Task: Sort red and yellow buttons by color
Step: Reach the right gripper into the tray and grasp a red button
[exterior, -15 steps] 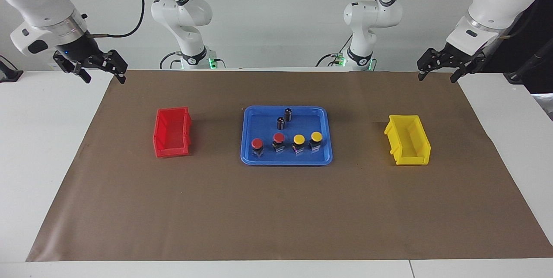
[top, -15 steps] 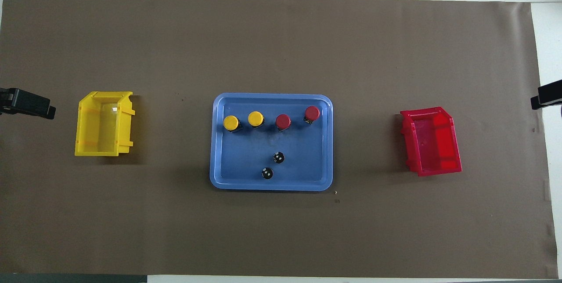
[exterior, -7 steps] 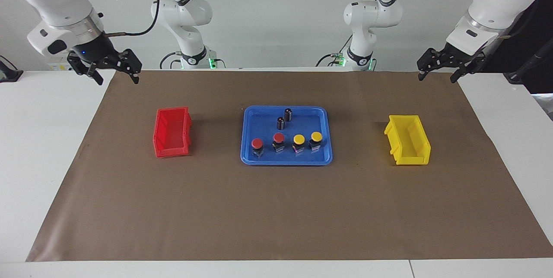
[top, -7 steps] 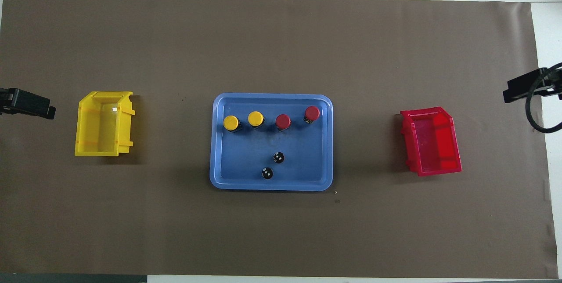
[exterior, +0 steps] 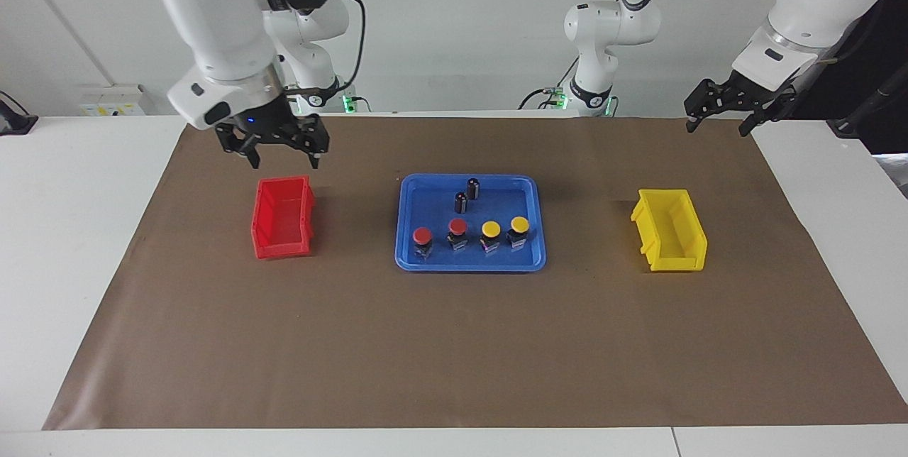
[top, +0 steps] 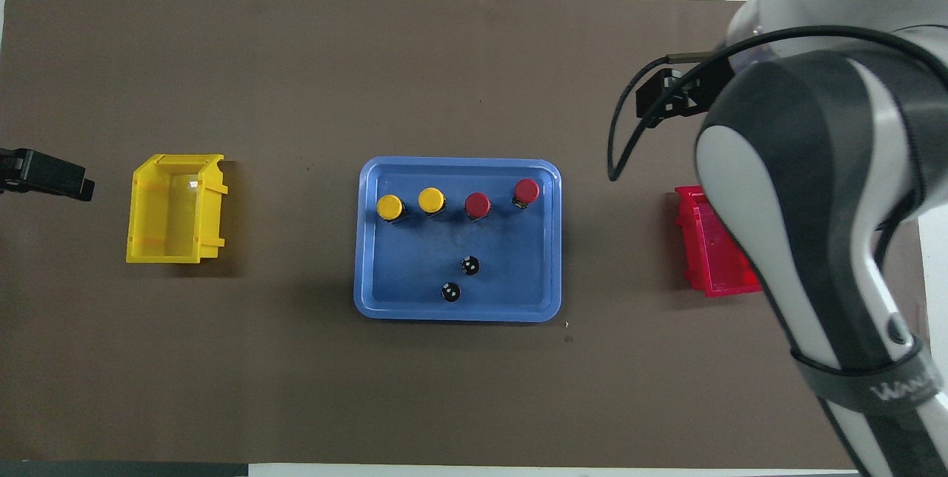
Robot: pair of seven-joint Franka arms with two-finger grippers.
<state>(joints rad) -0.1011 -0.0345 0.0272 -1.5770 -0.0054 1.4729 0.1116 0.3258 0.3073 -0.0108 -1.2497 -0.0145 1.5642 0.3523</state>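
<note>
Two red buttons and two yellow buttons stand in a row in the blue tray, along its edge farther from the robots. The overhead view shows the same row: yellow, red. My right gripper is open and empty, up in the air over the mat, past the red bin's edge farther from the robots. My left gripper is open and empty, waiting over the mat's edge at the left arm's end.
Two dark capless cylinders stand in the tray, nearer to the robots than the buttons. The yellow bin sits toward the left arm's end. In the overhead view the right arm covers part of the red bin.
My right arm has swung in from the table's edge toward the middle; its gripper now hangs over the mat beside the red bin. The left arm and all buttons have not moved.
</note>
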